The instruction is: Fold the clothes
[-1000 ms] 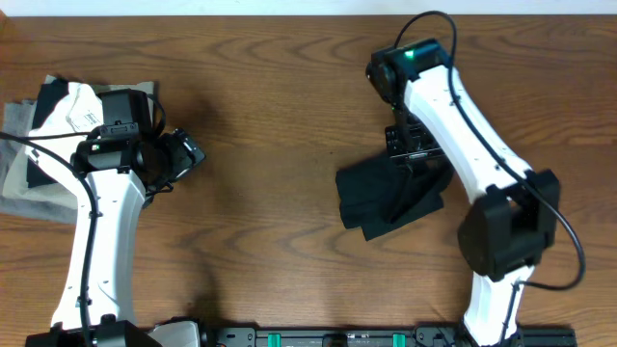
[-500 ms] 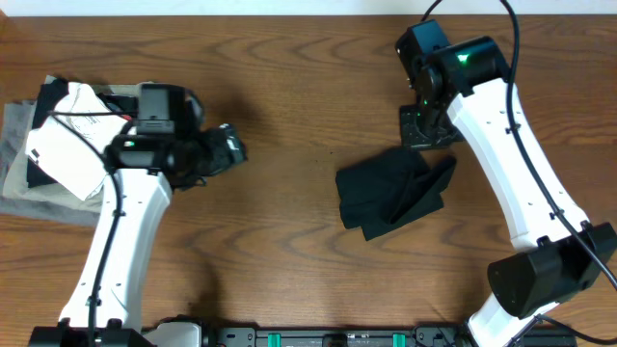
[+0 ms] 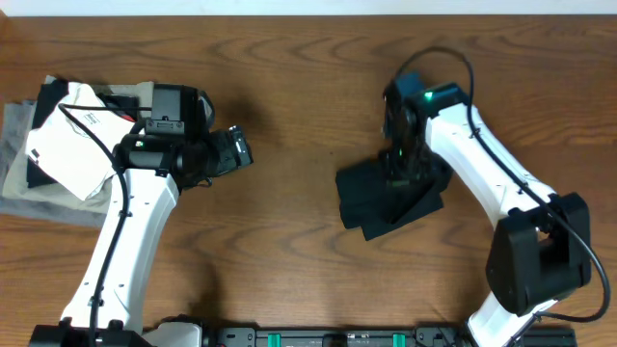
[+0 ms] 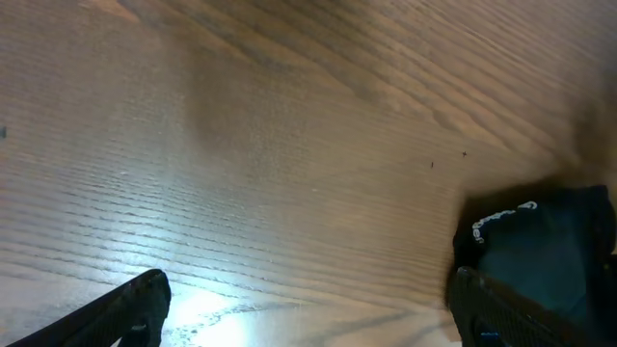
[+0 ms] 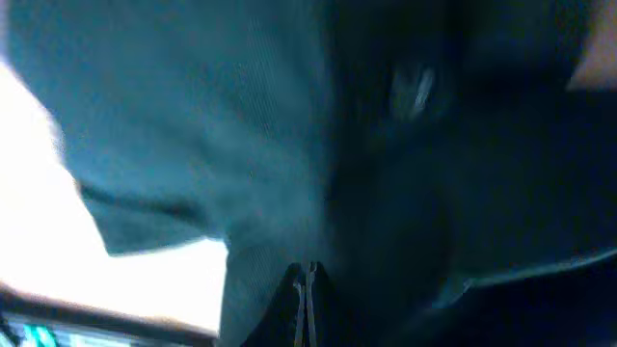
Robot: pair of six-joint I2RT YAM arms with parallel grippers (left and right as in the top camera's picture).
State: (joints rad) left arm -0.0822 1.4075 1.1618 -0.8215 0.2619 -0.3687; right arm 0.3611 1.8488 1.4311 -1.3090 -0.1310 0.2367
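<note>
The black T-shirt (image 3: 386, 200) lies bunched in a rough fold right of the table's middle. My right gripper (image 3: 401, 170) is down over its upper middle. In the right wrist view the dark fabric (image 5: 241, 135) fills the frame, and my right gripper (image 5: 306, 278) is shut, its tips pressed together above the cloth with nothing seen between them. My left gripper (image 3: 237, 149) hovers left of centre, pointing towards the shirt and well apart from it. In the left wrist view my left gripper (image 4: 308, 323) is open over bare wood, with nothing between its fingers.
A pile of folded garments sits at the far left edge, a white one (image 3: 66, 145) on top of a grey-olive one (image 3: 17, 183). A dark shape (image 4: 545, 241) with pale lettering shows behind the left gripper's right finger. Brown wooden table (image 3: 289, 87) all round.
The right gripper came down over the shirt's middle and shut. The left gripper moved right, away from the pile, staying open.
</note>
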